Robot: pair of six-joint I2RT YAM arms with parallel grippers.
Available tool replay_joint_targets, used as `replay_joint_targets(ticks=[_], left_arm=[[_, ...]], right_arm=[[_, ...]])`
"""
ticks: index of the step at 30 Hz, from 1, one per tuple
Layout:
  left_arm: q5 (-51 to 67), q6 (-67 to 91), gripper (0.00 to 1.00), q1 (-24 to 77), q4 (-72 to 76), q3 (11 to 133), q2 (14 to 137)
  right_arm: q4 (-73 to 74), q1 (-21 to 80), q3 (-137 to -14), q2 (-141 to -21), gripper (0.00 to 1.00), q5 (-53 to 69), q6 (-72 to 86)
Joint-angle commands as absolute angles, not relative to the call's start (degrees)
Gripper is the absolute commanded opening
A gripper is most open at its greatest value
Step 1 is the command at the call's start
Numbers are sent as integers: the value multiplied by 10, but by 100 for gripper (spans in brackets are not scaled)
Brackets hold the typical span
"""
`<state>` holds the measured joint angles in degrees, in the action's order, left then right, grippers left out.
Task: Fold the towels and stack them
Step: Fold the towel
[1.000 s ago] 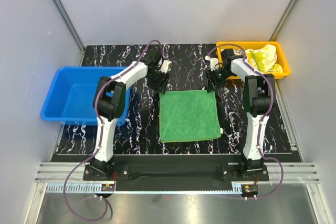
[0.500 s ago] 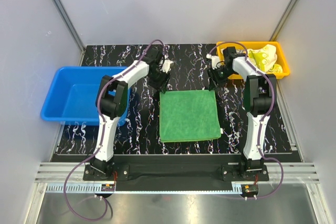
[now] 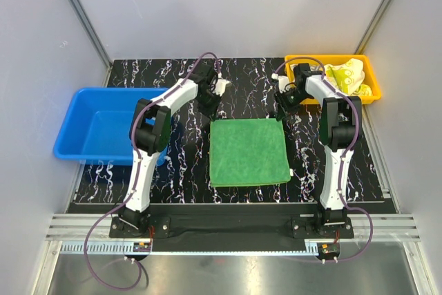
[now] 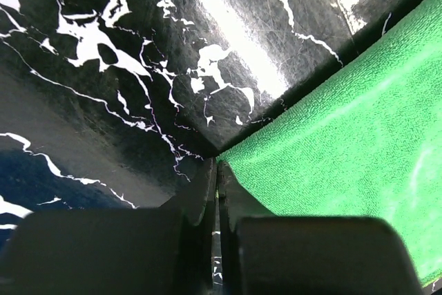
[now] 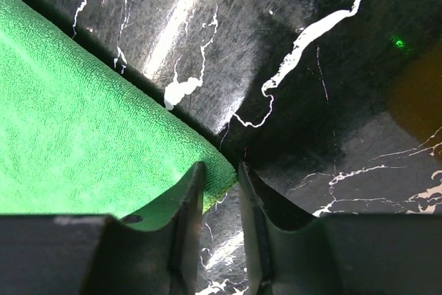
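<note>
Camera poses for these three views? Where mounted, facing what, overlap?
Top external: fixed above and behind the bases, looking down on the table; left arm and right arm whole, green towel between them.
Left wrist: on the left arm, looking down past the left gripper, jaws shut at a towel corner.
Right wrist: on the right arm, looking down past the right gripper, jaws open astride a corner.
Shared: all three show the green towel and table.

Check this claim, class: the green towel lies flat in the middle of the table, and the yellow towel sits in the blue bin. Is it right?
Wrong bin: the top external view shows the yellow towel in the orange bin. The green towel does lie flat in the middle of the table.
</note>
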<state>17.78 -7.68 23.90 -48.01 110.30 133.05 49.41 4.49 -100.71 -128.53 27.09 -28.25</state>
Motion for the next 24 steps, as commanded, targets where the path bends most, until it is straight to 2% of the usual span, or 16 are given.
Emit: replay_joint_targets(ticks=[1,3,4,7,16,24], left_arm=[[178,-88,0,238,-480,1134,1331],[175,-90,0,237,-481,1144,1333],[173,-90,0,237,-483,1148,1334],[160,-89,0,236,-480,1163,1336],[108,-96,0,230,-460,1155,1296],[74,-98,0,223,-433,1110,1239]], right_arm=[[500,42,-1016,-1285,30,282,-293],[494,42,-1018,-1281,21,287,-290],[490,41,-1019,-1280,11,291,-289],[471,42,-1019,-1269,0,300,-282],[359,41,-972,-1226,0,287,-298],[186,42,-843,-1129,0,252,-327]])
